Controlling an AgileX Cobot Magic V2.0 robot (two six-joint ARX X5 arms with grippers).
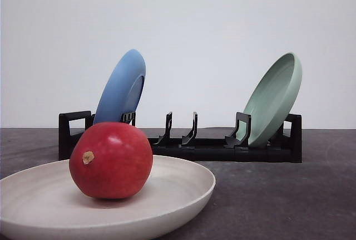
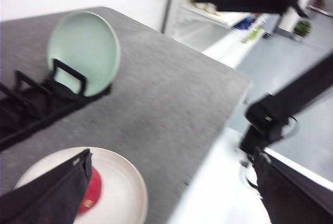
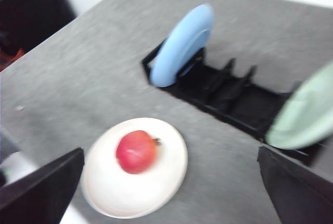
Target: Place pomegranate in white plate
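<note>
- The front view is evenly and softly lit, with a pale blank wall behind; nothing is blown out.
- A soft highlight sits high on the pomegranate, so the light comes from above; a faint shadow pools under it on the white plate.
- The near rim of that plate is slightly soft, while the black rack farther back is crisp.
- The left wrist view is smeared with motion blur, and its far right side is bright and washed out.
- The right wrist view is blurred too, most strongly at the mint-green plate.
</note>
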